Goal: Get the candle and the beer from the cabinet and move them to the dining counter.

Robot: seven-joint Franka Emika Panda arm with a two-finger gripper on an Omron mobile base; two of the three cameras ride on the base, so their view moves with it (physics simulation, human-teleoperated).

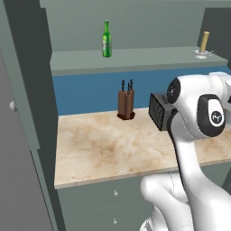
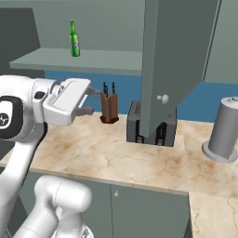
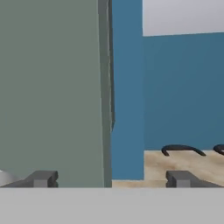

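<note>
While my end effector (image 2: 89,101) hangs wide and empty, the beer (image 1: 106,39) and candle (image 1: 204,43) wait on the cabinet (image 1: 135,59) shelf, upper frame.

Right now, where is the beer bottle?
The beer stands upright on the open cabinet's shelf, left side, above the knife block; the candle stands far right.

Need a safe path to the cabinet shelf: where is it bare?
The cabinet shelf lies bare between the beer and the candle. The worktop is bare before the knife block; it is crowded around the toaster.
</note>
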